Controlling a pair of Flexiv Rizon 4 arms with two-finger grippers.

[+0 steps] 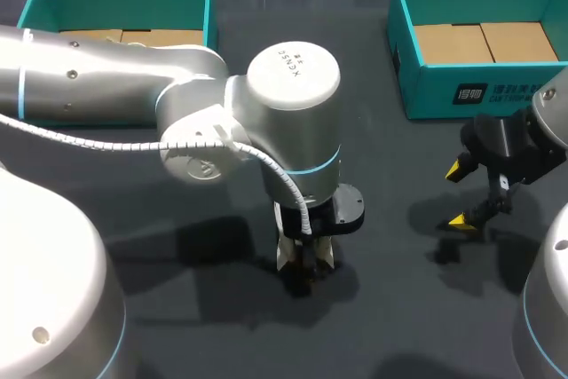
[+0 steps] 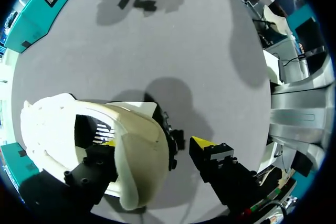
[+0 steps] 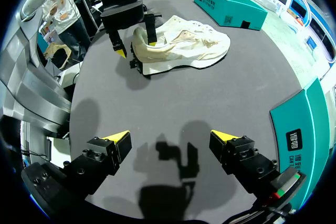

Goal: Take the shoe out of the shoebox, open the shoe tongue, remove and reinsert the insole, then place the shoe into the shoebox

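Table: dark grey.
Shoe: cream trainer, upright, mid-table.
Left hand: spread astride its heel.
Right hand: wide, empty.

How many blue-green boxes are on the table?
2. One box is at the table's far left, the other box at its far right. The left arm covers some table, but likely no third box.

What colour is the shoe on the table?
The lace-up shoe is cream white, best seen in the right wrist view.
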